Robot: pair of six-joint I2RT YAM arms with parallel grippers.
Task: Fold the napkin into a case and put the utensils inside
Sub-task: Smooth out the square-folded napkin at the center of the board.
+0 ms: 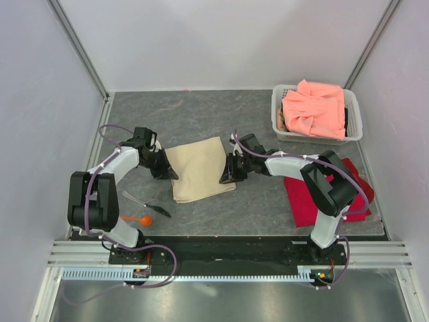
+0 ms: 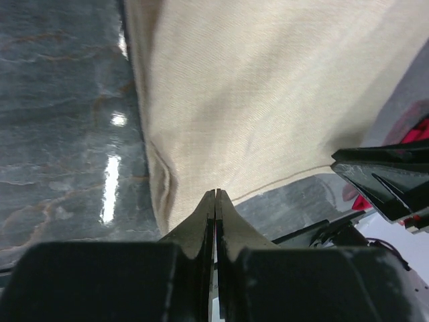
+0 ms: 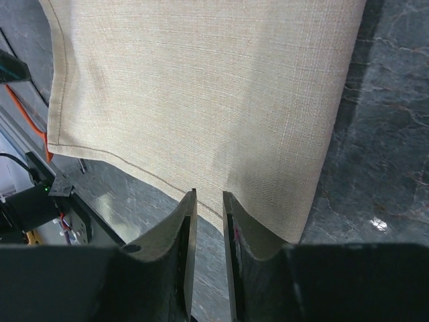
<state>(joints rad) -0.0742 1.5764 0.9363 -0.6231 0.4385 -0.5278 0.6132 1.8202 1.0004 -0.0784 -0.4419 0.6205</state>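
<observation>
- With left gripper [image 2: 215,193] clamped flat, pinching nothing, just above napkin [image 2: 268,100] near its 9 o'clock hem.
- Straddling 3 o'clock hem with right gripper [image 3: 208,194], barely open, apparently holding nothing.
- Mid-fold, probably; next up: open left.

My top camera is looking down from high behind over the whole table [image 1: 255,208]; both wrist cameras are facing forward and down, very close, each framing the napkin [image 1: 198,168] all three are sharing.
</observation>
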